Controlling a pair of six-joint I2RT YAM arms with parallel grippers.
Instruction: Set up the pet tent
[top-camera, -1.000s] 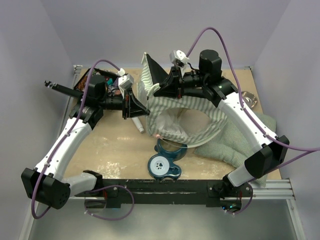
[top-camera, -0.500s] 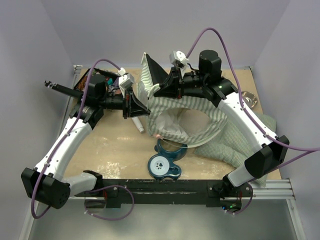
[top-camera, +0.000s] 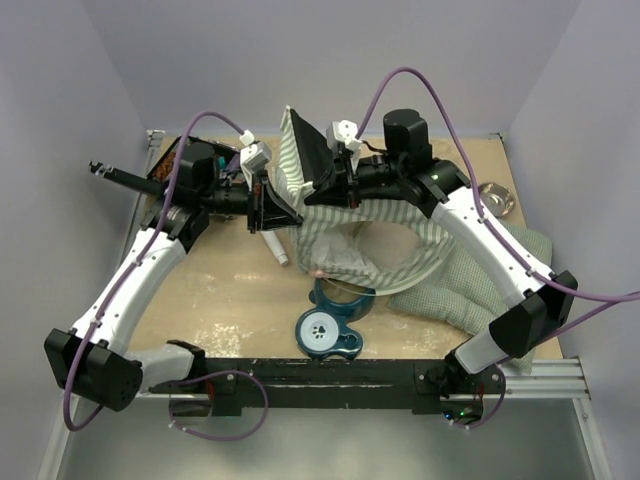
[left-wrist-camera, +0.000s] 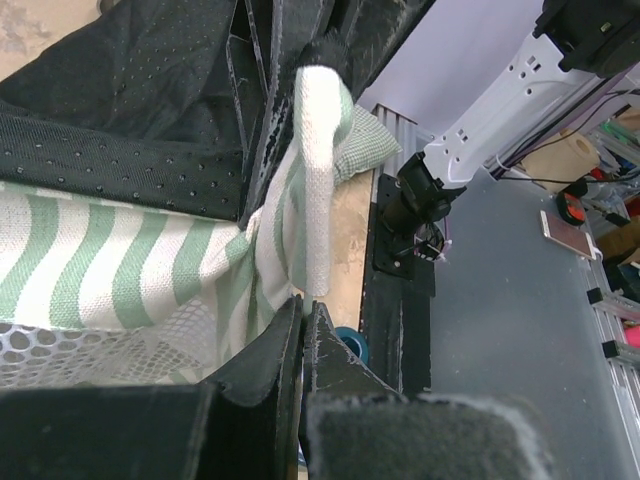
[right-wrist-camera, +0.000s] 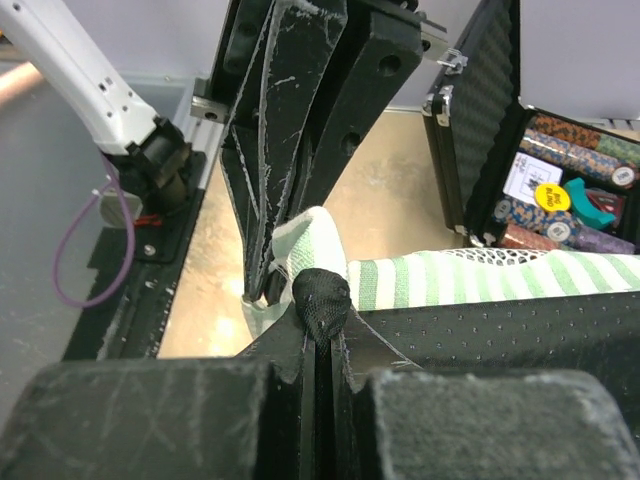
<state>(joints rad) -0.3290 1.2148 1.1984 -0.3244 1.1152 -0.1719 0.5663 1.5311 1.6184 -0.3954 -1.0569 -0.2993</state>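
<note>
The teal bowl (top-camera: 320, 333) bears a paw-print sign. The yellow disc (right-wrist-camera: 547, 195) in the chip case (right-wrist-camera: 480, 120) carries print too small to read.

Green-and-white narrow-striped fabric pet tent (top-camera: 335, 222), not yet erected. You see it slumped on the far middle of the table (top-camera: 230, 290). Its arched doorway (top-camera: 385, 238) gapes upward and toward the near edge, with white mesh inside. The black perforated floor panel (top-camera: 313, 140) stands tilted up at the tent's far left corner, off the table. In your left wrist view a white woven pole sleeve (left-wrist-camera: 318, 170) runs beside the stripes. In your right wrist view a black rounded tip (right-wrist-camera: 320, 293) sits where stripe meets panel.
</note>
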